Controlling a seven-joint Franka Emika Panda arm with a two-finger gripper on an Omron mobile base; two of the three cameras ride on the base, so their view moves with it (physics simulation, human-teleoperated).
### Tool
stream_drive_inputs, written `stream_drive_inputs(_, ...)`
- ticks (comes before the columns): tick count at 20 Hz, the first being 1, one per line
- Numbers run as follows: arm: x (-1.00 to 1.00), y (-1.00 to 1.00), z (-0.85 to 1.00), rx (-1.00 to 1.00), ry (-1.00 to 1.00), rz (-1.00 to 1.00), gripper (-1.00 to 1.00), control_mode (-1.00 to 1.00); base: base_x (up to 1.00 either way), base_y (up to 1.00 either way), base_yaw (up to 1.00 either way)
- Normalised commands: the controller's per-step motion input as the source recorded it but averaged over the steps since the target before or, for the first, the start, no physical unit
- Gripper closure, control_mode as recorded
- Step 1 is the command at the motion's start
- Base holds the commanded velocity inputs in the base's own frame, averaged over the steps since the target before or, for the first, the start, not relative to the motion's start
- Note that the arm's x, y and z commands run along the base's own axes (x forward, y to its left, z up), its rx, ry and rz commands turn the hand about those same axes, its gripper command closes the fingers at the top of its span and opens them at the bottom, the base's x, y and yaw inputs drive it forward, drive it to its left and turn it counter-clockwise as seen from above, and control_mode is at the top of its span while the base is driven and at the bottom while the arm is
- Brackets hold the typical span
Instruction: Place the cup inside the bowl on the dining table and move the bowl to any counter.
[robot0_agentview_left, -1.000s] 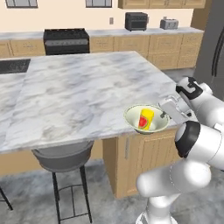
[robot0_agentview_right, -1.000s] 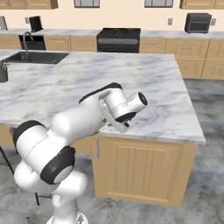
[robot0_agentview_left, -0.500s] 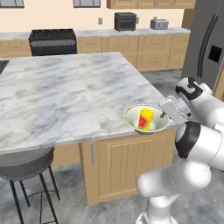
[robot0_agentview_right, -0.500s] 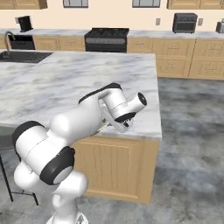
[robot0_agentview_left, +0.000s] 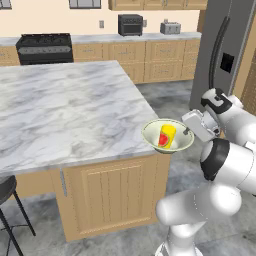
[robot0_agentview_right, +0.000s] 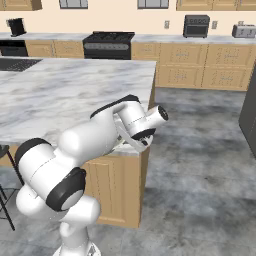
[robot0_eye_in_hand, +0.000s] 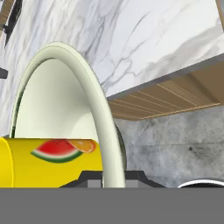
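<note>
The gripper (robot0_agentview_left: 189, 131), right of centre in the left base view, is pinched nearly shut on the rim of the bowl (robot0_agentview_left: 167, 135) and holds it in the air just past the corner of the table (robot0_agentview_left: 65, 110) — the base has driven on since a second ago, so the whole kitchen has slid across both views while bowl and arm keep their place in the frame. That suggests the carry to a counter (robot0_agentview_left: 150, 37), at the upper middle, is under way. The cup (robot0_agentview_left: 167, 136) stands upright inside the bowl — first half done.
</note>
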Motion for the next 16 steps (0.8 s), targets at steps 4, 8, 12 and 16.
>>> stream_drive_inputs(4,0.0,0.0,0.0,0.0,0.0,0.0,1.0,1.0,0.3,-0.68,0.0)
stream_drive_inputs(8,0.0,0.0,0.0,0.0,0.0,0.0,1.0,1.0,0.47,-0.47,0.0)
stream_drive_inputs(12,0.0,0.0,0.0,0.0,0.0,0.0,1.0,1.0,0.68,-0.28,0.0)
stream_drive_inputs(16,0.0,0.0,0.0,0.0,0.0,0.0,1.0,1.0,0.78,-0.29,0.0)
